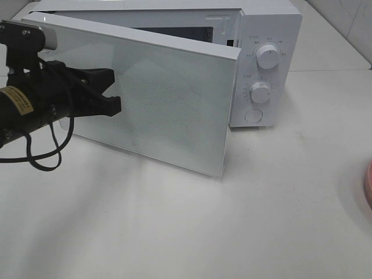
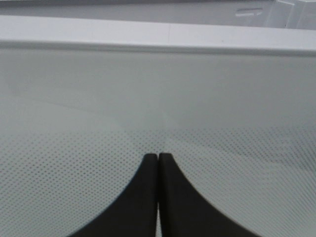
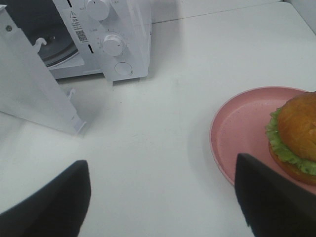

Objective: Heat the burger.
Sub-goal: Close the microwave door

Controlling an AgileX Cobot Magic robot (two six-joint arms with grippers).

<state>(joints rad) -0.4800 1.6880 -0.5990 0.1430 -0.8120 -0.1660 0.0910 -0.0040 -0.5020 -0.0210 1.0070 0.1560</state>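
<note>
The left end effector (image 1: pixel 115 104), fingers pressed together, appears to touch the half-open microwave door (image 1: pixel 168 110). The right end effector (image 3: pixel 163 197) hangs spread above the desk (image 3: pixel 163 123), beside the burger (image 3: pixel 296 136) on its pink plate (image 3: pixel 237 133).

The left arm reaches in from the left edge of the overhead view, its black wrist trailing a looped cable. The left gripper (image 1: pixel 116 104) points rightward with its jaws pressed together, fingertips (image 2: pixel 149 163) closed side by side. The right gripper (image 3: pixel 163 197) has its jaws spread wide apart, apparently holding nothing; its arm is out of the overhead view.
</note>
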